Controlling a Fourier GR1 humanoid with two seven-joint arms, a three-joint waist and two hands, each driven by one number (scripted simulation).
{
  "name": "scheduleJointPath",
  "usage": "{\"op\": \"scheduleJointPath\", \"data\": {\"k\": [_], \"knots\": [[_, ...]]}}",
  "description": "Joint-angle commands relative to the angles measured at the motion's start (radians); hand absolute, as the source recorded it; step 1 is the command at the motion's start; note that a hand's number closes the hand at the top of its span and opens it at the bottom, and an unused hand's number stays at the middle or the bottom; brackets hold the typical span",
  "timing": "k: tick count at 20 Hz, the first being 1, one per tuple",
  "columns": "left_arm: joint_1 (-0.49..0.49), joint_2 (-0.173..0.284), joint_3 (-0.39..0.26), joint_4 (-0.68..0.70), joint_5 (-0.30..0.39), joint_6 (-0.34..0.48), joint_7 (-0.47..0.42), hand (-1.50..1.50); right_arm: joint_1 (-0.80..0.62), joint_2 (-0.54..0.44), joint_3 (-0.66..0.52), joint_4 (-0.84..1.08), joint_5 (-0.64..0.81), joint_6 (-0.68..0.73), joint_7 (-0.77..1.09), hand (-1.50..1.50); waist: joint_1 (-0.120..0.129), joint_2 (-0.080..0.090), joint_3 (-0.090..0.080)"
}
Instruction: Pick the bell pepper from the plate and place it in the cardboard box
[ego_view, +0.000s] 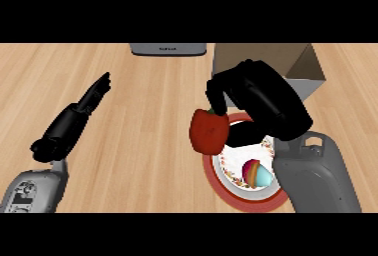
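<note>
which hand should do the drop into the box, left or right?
Right. The right hand is curled round the bell pepper, above the plate and just below the cardboard box. The left hand is open, holding nothing, far across the counter.

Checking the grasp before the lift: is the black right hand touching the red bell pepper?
Touching. In the head view the right hand curls its fingers over the top of the red bell pepper, with the thumb against its side, no gap between them.
</note>
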Motion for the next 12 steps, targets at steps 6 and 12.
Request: {"op": "scheduleJointPath", "data": {"k": [6,12], "knots": [[-0.022,0.007,0.005,0.003,-0.008,-0.016,-0.009,0.00,-0.288,-0.121,-0.181,0.465,0.072,-0.111,-0.129,1.50,0.016,0.007,0.000],[-0.015,-0.028,-0.015,0.029,-0.022,0.002,-0.027,0.00,-0.360,-0.233,-0.135,0.733,0.109,0.063,-0.188,1.50,0.022,0.013,-0.001]]}}
